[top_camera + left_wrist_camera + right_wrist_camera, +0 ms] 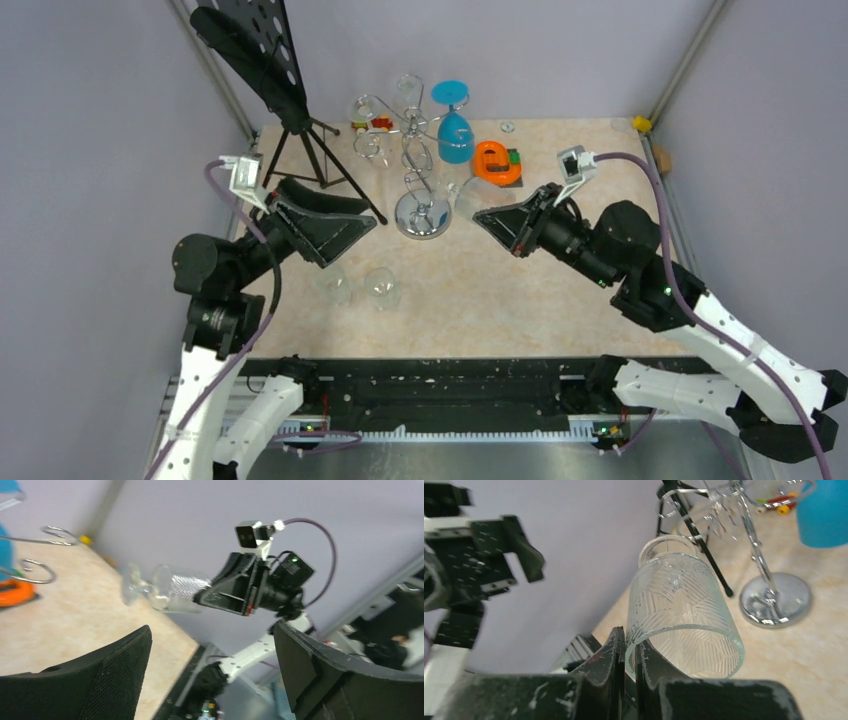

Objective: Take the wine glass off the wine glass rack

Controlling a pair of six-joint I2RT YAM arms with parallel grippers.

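At the back left corner, I see the black perforated music stand [250, 45] on its tripod, with the legs splayed toward the middle of the beige tabletop [560, 300]. Just in front of it the left gripper [348, 240] hangs with its fingers spread wide and nothing between them. Nearer to me, two small clear glasses [336, 286] sit on the table close together.

In the centre stands the shiny chrome wire wine glass rack [420, 215], with its round mirrored base down and curled hooks on top. A blue wine glass [455, 130] hangs upside down from its right side, and an orange plastic ring [493, 160] lies just to the right of that.

Right of the rack, the right gripper [490, 218] is pinched tight on the rim of the clear cut-pattern wine glass [684, 615]. That glass is in the air beside the rack, and the left wrist view shows it apart from the hooks. Its long axis lies near level, with the mouth at the fingers and the foot pointing away toward the rack and the music stand.
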